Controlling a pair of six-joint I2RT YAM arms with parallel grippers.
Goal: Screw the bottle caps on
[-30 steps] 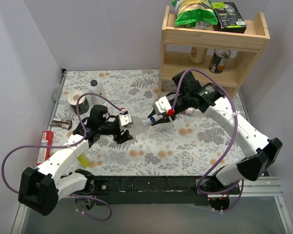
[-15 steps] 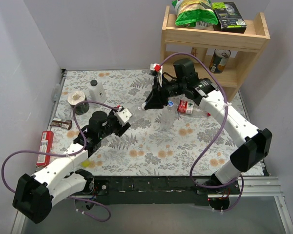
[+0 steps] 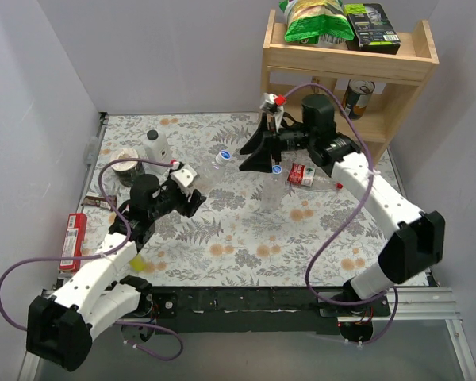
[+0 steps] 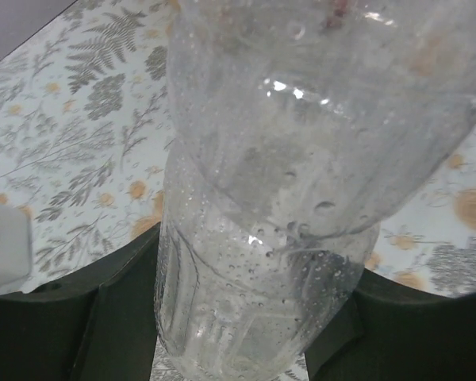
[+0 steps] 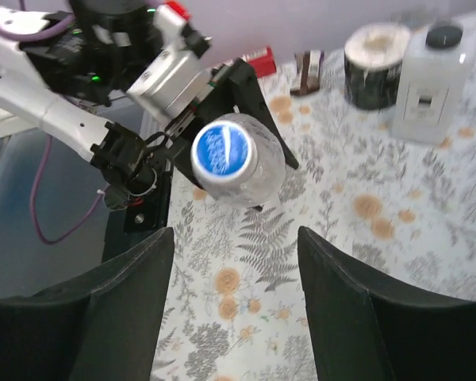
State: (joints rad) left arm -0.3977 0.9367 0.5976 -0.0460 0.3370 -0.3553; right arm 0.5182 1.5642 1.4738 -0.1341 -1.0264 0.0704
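Note:
A clear bottle (image 4: 262, 262) is gripped by its lower body in my left gripper (image 3: 193, 190), which holds it tilted off the table. A blue cap (image 3: 222, 156) sits on its neck and faces the right wrist camera, cap (image 5: 222, 151) end on. My right gripper (image 3: 247, 159) hangs a short way from that cap, open and empty, its dark fingers (image 5: 127, 302) spread either side. A second clear bottle with a blue cap (image 3: 276, 169) stands mid-table. A red-labelled bottle (image 3: 304, 175) lies beside it, under the right arm.
A wooden shelf (image 3: 345, 71) with snacks and cans rises at the back right. A white bottle with black cap (image 3: 154, 146) and a tape roll (image 3: 128, 165) stand at the back left. A red packet (image 3: 75, 238) and a yellow bottle (image 3: 139, 262) lie near the left arm.
My right gripper has let go of the blue cap, opened, and drawn back toward the shelf. The left arm has carried the capped bottle back and to the left.

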